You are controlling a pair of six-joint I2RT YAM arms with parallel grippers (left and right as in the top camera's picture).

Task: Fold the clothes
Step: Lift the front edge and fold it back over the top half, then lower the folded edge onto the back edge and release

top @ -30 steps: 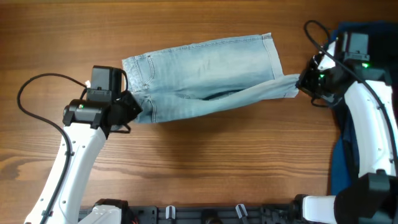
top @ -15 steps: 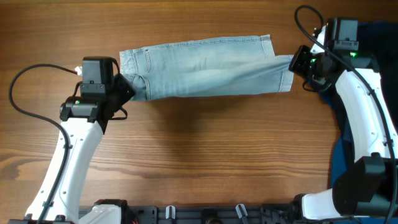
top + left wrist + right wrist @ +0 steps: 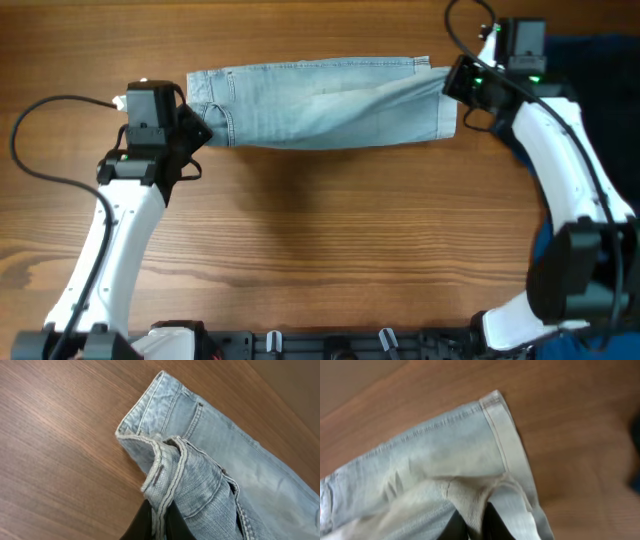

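The light-blue denim shorts (image 3: 320, 103) lie stretched across the far middle of the wooden table, folded lengthwise, waistband to the left and leg hems to the right. My left gripper (image 3: 197, 130) is shut on the waistband edge (image 3: 162, 485), with the belt loops and stitched band above its fingers (image 3: 159, 527). My right gripper (image 3: 452, 82) is shut on the hemmed leg end (image 3: 505, 450), a fold of pale denim pinched between its fingers (image 3: 474, 522).
Dark-blue fabric (image 3: 600, 50) lies at the far right edge of the table, partly under the right arm. A black cable (image 3: 40, 120) loops on the left. Bare wood fills the near half of the table (image 3: 330, 250).
Both grippers carried the shorts' near edge away from me, over the far half. The loose sagging leg is still held up, and the shorts form a narrower, neater band.
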